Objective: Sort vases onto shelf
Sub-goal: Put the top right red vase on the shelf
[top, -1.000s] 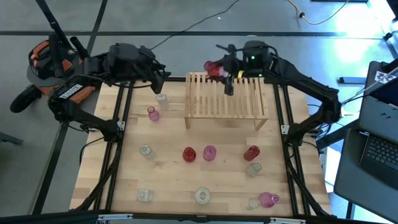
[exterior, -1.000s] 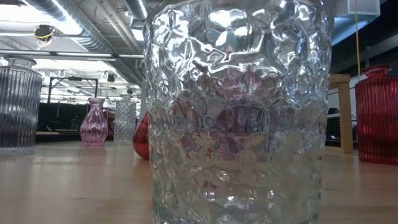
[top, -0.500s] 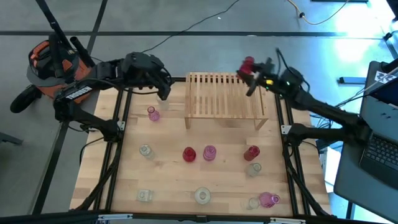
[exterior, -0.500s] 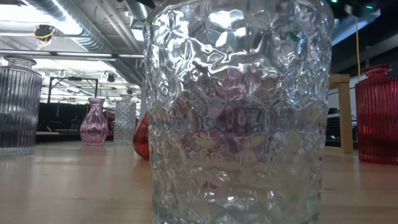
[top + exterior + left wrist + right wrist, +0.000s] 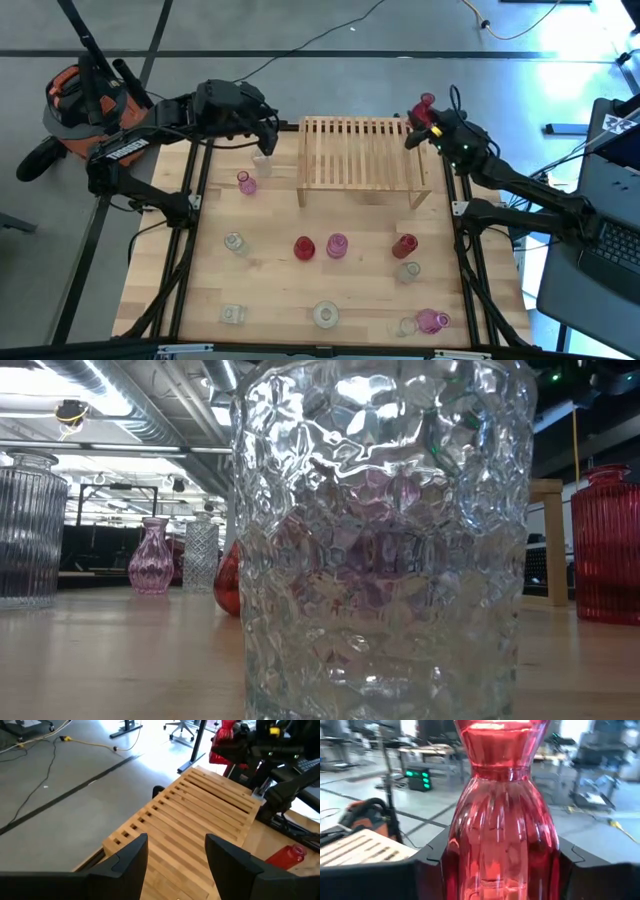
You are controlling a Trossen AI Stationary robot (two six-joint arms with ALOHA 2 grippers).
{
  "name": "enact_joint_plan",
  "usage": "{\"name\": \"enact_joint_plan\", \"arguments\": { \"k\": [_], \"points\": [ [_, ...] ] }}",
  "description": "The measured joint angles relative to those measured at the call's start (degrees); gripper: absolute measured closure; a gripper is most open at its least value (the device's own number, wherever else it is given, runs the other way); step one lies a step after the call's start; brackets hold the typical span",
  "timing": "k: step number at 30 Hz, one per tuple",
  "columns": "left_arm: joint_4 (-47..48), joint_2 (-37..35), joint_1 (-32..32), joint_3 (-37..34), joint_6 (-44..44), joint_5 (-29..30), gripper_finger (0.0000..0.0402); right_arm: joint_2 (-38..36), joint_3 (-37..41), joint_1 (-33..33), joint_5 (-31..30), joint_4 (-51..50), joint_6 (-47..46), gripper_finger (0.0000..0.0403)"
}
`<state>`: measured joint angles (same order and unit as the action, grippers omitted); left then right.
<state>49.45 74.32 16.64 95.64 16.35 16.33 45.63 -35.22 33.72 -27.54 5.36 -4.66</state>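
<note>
Right gripper (image 5: 418,124) clamped on red vase (image 5: 501,820)

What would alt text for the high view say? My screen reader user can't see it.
Seen from above, the right gripper holds a red vase at the wooden shelf's far right corner, while the left gripper hangs over a clear vase beside the shelf's left edge. Other vases stand scattered on the table.

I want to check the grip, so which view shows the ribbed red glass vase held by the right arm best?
The right wrist view: the ribbed red glass vase fills it, clamped between the right gripper's dark fingers. The high view shows it small at the slatted wooden shelf's far right corner; the left wrist view shows it distant. I cannot find it in the low view.
</note>
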Motion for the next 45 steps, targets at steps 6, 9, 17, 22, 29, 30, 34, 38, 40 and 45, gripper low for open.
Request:
{"name": "enact_joint_plan", "arguments": {
  "k": [6, 9, 17, 22, 29, 30, 34, 38, 40, 45],
  "points": [
    [0.02, 0.02, -0.33, 0.0, 1.2, 1.67, 0.0211, 2.86, 0.02, -3.65, -11.72, -0.71, -1.49, 0.0219],
    [0.01, 0.01, -0.33, 0.0, 1.46, 2.42, 0.0211, 5.93, 0.02, -5.5, -13.59, -0.64, -4.16, 0.0219],
    [0.0, 0.02, -0.33, 0.0, 1.47, 2.58, 0.0211, 14.97, 0.12, -6.7, -19.7, 9.01, -6.49, 0.0219],
    [0.08, 0.02, -0.33, 0.0, 1.47, 2.55, 0.0211, 17.04, 0.11, -6.76, -19.4, 7.35, -6.91, 0.0219],
    [0.44, 0.02, -0.33, 0.0, 1.35, 2.49, 0.0211, 18.03, 0.11, -6.76, -21.41, 5.08, -9.02, 0.0219],
    [0.44, 0.02, -0.33, 0.0, 1.23, 2.47, 0.0211, 18.03, 0.11, -6.76, -21.51, 4.45, -9.02, 0.0219],
    [0.68, 0.02, -0.33, 0.0, 1.06, 2.27, 0.0211, 18.02, 0.11, -6.76, -21.51, 2.05, -9.99, 0.0219],
    [0.68, 0.02, -0.33, 0.0, 0.04, 2.2, 0.0211, 18.03, 0.09, -6.76, -22.42, -0.6, -11.28, 0.0219],
    [0.68, 0.02, -0.33, 0.0, -0.3, 2.22, 0.0211, 18.01, 0.07, -6.76, -22.6, -1.35, -11.88, 0.0219],
    [0.66, 0.02, -0.33, 0.0, -0.35, 2.22, 0.0211, 17.99, 0.0, -6.76, -21.78, -1.57, -11.85, 0.0219]
  ]
}}
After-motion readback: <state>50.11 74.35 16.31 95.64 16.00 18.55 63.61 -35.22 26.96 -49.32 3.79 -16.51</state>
